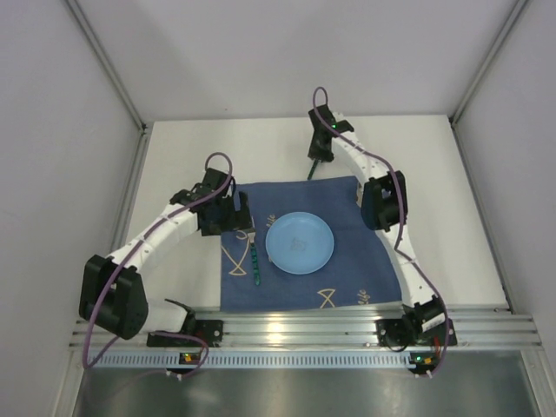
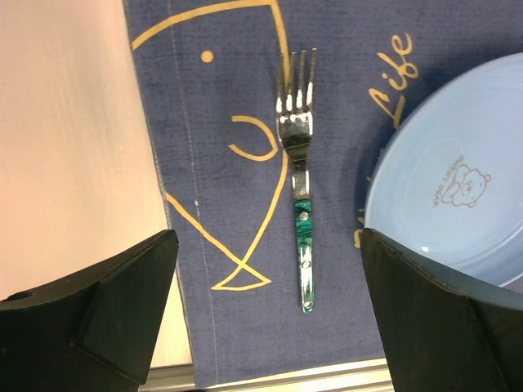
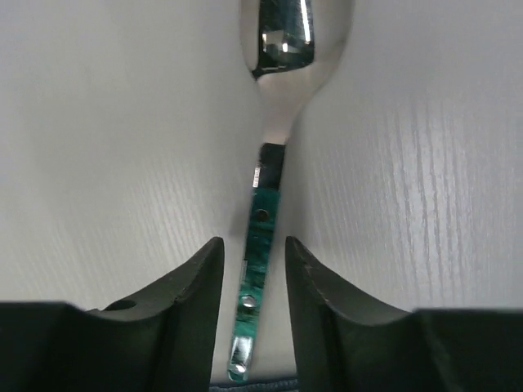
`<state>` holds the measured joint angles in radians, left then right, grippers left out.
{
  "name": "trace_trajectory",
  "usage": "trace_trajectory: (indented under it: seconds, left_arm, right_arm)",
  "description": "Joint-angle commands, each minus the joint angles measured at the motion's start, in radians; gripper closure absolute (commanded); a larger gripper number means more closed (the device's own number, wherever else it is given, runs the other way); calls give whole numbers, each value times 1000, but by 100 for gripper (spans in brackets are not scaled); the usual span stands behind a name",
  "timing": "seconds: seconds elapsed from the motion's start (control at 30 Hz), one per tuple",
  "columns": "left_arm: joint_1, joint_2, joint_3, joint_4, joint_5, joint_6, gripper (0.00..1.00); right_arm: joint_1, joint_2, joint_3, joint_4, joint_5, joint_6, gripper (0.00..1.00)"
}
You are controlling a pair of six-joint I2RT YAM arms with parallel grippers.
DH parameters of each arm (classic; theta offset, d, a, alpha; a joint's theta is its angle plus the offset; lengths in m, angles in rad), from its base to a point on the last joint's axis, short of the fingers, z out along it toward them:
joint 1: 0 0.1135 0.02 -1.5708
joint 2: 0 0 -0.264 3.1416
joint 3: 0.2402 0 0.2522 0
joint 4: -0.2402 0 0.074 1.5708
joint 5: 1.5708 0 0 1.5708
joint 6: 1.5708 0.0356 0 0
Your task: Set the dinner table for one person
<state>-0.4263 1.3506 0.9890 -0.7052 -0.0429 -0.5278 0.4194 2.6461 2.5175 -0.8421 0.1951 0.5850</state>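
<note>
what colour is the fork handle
Marbled green fork handle with silver rivets and a silver end cap; it shows best in the left wrist view.

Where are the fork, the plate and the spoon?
fork [image 2: 299, 184], left wrist view, on its metal neck.
plate [image 1: 299, 243], top external view, on its bare centre.
spoon [image 3: 265, 208], right wrist view, on its green handle.

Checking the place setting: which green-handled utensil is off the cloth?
The spoon, on the white table between the right fingers; the fork lies on the cloth beside the plate.
</note>
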Motion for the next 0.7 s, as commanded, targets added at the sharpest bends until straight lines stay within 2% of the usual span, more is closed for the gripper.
trace_trajectory:
  seconds: [0.0,0.07,0.23,0.27,0.5,0.63,0.67]
  left_arm:
    - [44,-22,-24,4,72,32,1]
    - [52,-15,-26,7,77,35,2]
    - [86,-7,-27,9,86,45,2]
    - [93,-4,-26,10,93,45,2]
    - [96,13,-6,6,87,49,3]
    - [96,4,13,-4,87,52,4]
    - [96,2,16,-2,89,52,4]
  right_arm:
    - [10,37,41,-38,53,16,66]
    - [13,52,47,-52,66,3,76]
    - [24,81,72,-80,110,-39,92]
    - [24,84,75,-77,115,-46,99]
    - [6,68,67,-57,57,-62,100]
    - [-33,-93,20,44,26,-93,100]
    - [-42,-132,-5,117,-9,-105,100]
